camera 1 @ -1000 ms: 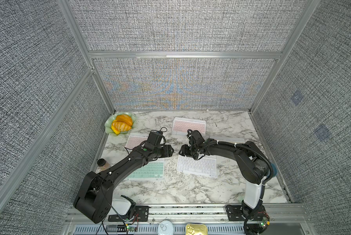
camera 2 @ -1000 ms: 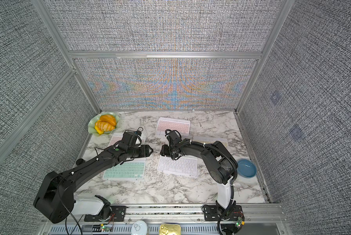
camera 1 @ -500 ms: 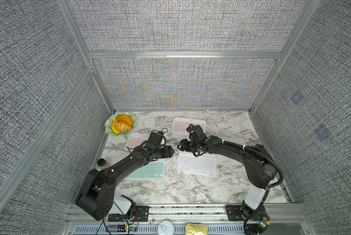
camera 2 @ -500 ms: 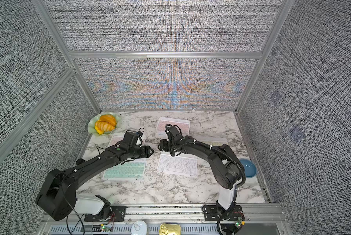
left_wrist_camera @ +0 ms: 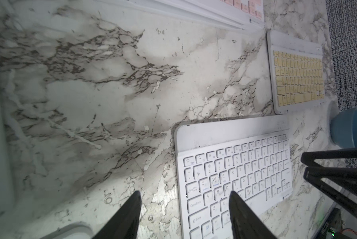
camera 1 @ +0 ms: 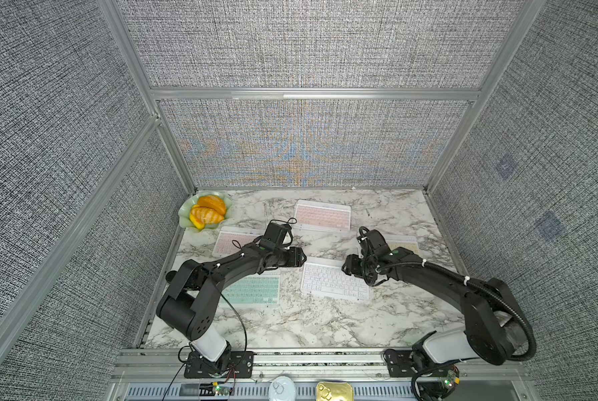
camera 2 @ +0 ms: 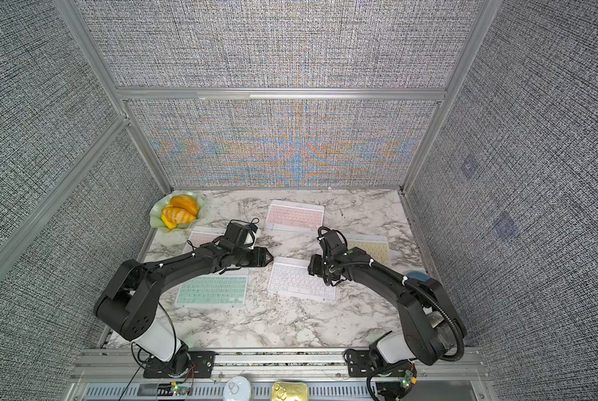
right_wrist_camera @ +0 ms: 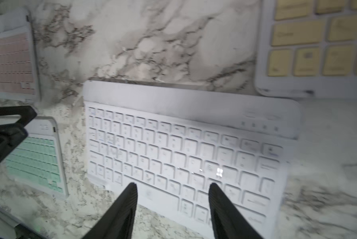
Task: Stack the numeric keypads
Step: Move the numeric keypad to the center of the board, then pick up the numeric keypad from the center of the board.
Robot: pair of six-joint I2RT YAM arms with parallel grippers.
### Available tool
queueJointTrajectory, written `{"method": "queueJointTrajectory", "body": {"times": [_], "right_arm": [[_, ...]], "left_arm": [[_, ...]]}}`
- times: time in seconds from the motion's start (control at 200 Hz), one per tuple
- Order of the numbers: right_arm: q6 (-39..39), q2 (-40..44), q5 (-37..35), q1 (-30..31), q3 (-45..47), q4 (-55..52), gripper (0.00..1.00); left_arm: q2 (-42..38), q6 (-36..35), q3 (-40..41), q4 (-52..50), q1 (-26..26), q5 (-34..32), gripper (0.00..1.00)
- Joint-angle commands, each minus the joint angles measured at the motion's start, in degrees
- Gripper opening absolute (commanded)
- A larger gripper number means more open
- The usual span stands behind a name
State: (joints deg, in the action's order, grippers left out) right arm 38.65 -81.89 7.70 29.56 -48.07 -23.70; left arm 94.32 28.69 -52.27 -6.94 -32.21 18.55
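Note:
Five numeric keypads lie flat and apart on the marble table [camera 1: 325, 323]: pink ones at the back [camera 1: 322, 216] and at the left [camera 1: 228, 241], a mint one [camera 1: 256, 290], a white one [camera 1: 325, 284] in the middle, and a yellow one [camera 1: 407, 244] partly under my right arm. My left gripper [left_wrist_camera: 183, 194] is open and straddles the white keypad's [left_wrist_camera: 235, 165] left edge, holding nothing. My right gripper [right_wrist_camera: 172, 186] is open over the white keypad's [right_wrist_camera: 183, 144] right end, also empty. In the top view the two grippers [camera 1: 301, 257] [camera 1: 346, 267] face each other across it.
A green plate of orange fruit [camera 1: 204, 211] sits in the back left corner. A blue bowl [camera 2: 417, 276] stands by the right wall and a small dark jar [camera 1: 171, 276] by the left wall. Woven grey walls close in three sides.
My right gripper has drawn back to the right, from the gap between the keypads to the white keypad's right end. The left arm has moved too, its gripper only a little to the right.

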Motion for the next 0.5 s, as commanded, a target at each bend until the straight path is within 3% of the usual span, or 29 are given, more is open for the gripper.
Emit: {"method": "queueJointTrajectory", "body": {"times": [0.0, 0.27, 0.495], "right_arm": [[-0.61, 1.82, -2.2, -1.19, 1.65, -6.25, 0.59], [-0.21, 3.23, -4.32, -3.9, 4.91, -7.5, 0.6], [-1.69, -0.73, -5.46, -4.69, 4.75, -4.03, 0.6]], "left_arm": [[1.39, -0.85, -0.35, 1.82, -0.61, 1.25, 0.68], [4.33, -0.96, -0.45, 2.21, -1.96, 1.6, 0.68], [4.98, -0.72, -0.3, 2.14, -1.98, 1.06, 0.68]]}}
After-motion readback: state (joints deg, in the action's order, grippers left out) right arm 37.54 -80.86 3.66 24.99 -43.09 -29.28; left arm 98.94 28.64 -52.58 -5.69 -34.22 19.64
